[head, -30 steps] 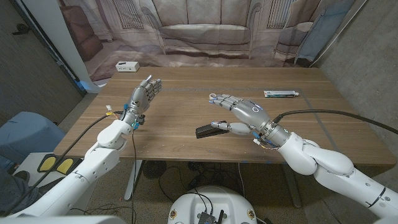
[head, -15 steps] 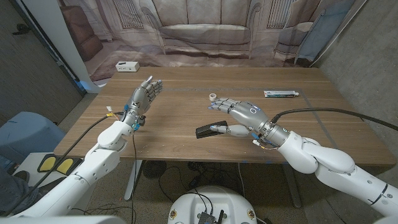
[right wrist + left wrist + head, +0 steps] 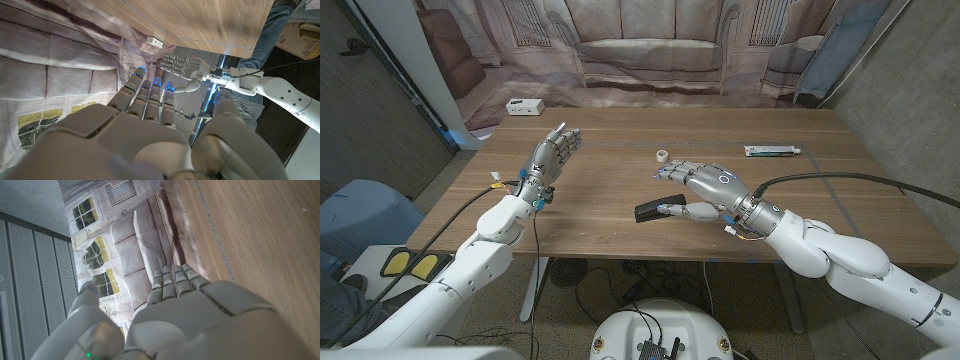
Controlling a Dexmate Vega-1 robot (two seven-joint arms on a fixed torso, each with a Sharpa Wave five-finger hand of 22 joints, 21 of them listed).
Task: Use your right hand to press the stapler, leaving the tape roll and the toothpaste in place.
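Observation:
The black stapler (image 3: 648,211) lies on the wooden table (image 3: 600,180) near its front edge, at the middle. My right hand (image 3: 703,186) hovers just right of it with fingers spread toward picture left, and its thumb reaches the stapler's right end. It holds nothing. The small tape roll (image 3: 663,156) stands just beyond the fingertips, apart from them. The toothpaste (image 3: 772,151) lies at the far right. My left hand (image 3: 552,155) stands raised at the left, fingers apart and empty; it also shows in the right wrist view as the left hand (image 3: 182,72).
A white box (image 3: 524,106) sits on the table's far left corner. A printed backdrop (image 3: 650,50) with a sofa hangs behind the table. Bare wood (image 3: 260,240) stretches beside my left hand (image 3: 200,320).
My right hand has dropped and drawn back toward the stapler, uncovering the tape roll that its fingertips hid. The left hand, stapler and toothpaste have stayed put.

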